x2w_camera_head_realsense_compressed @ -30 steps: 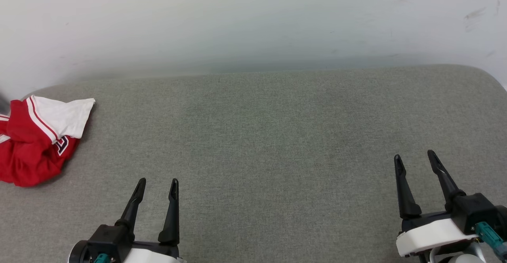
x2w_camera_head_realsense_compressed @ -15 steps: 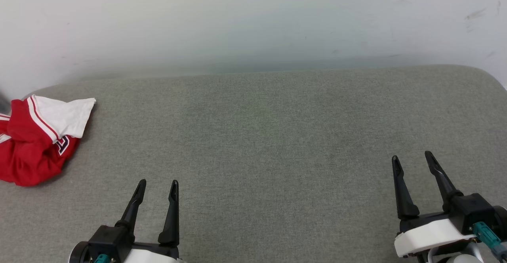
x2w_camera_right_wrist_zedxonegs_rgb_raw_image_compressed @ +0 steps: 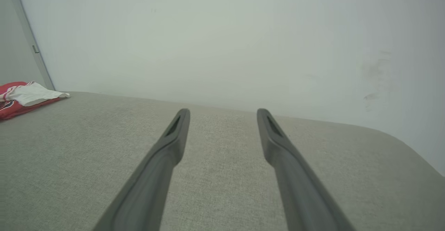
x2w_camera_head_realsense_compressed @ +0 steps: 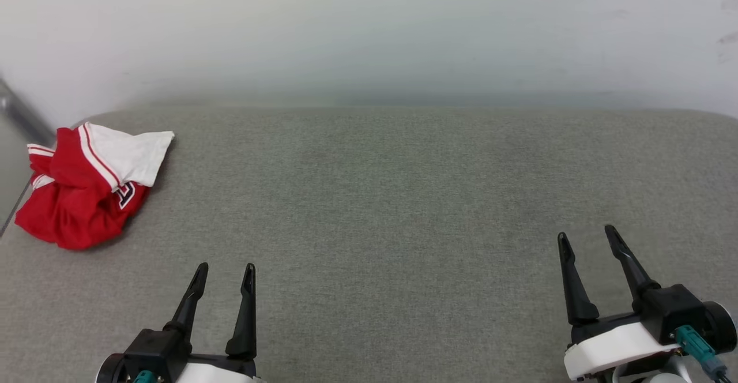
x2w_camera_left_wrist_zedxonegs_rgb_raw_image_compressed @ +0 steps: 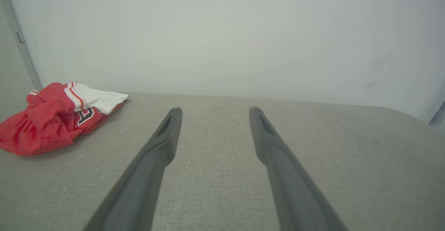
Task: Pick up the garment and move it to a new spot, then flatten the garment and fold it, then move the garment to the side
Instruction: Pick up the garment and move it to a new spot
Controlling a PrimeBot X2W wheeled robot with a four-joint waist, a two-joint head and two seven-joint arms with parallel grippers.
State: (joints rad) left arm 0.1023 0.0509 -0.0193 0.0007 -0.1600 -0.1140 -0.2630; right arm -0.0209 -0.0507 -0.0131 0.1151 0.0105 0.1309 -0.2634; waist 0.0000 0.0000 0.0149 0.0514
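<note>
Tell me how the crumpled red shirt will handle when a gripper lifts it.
The shirt lies bunched in soft folds, so it will probably hang limp and unfurl when lifted. Its cloth looks thin, so likely light. On the textured grey surface, a push would probably wrinkle it rather than slide it.

**Dark, white and teal hardware**

The left gripper (x2w_camera_head_realsense_compressed: 225,267) and right gripper (x2w_camera_head_realsense_compressed: 586,233) each have two long, tapering dark fingers (x2w_camera_head_realsense_compressed: 576,290) with slotted tips. These rise from a black block (x2w_camera_head_realsense_compressed: 671,309) on a glossy white wrist shell (x2w_camera_head_realsense_compressed: 611,351). A teal connector (x2w_camera_head_realsense_compressed: 691,338) juts out beside it.
</note>
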